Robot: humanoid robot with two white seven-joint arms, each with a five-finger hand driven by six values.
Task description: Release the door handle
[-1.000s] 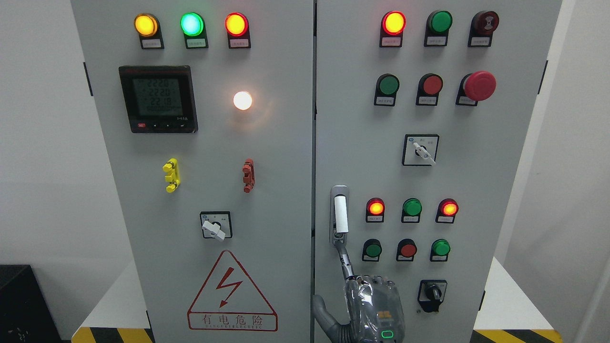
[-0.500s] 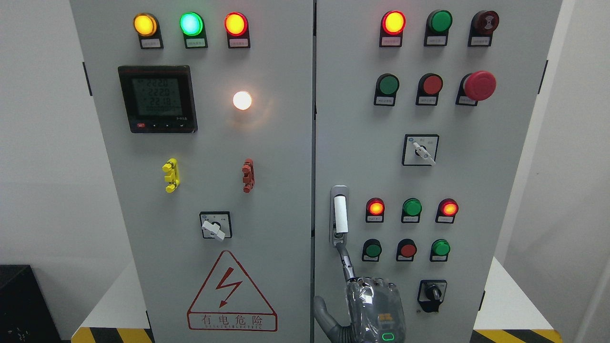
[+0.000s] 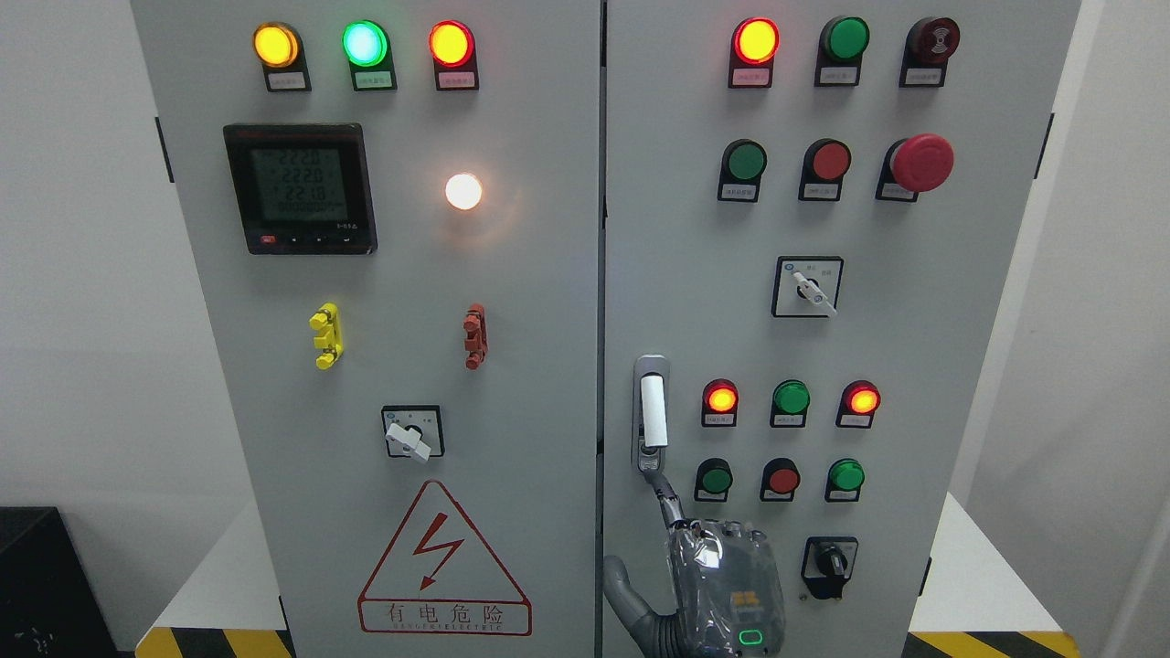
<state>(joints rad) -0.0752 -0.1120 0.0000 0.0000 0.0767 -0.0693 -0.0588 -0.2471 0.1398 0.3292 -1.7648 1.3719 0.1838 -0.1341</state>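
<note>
Since hand (image 3: 722, 585) rose slightly, I see one finger (image 3: 665, 498) extended, tip just below handle (image 3: 653, 413); hand grasps nothing, I judge release nearly done.

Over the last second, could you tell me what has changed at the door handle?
The right hand has risen slightly, its outstretched index fingertip just beneath the door handle's lower end; it grasps nothing. The handle, the closed doors and the lamps stayed as they were.

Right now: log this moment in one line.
right hand below handle | grip unclear | door shut | left hand unseen
</note>
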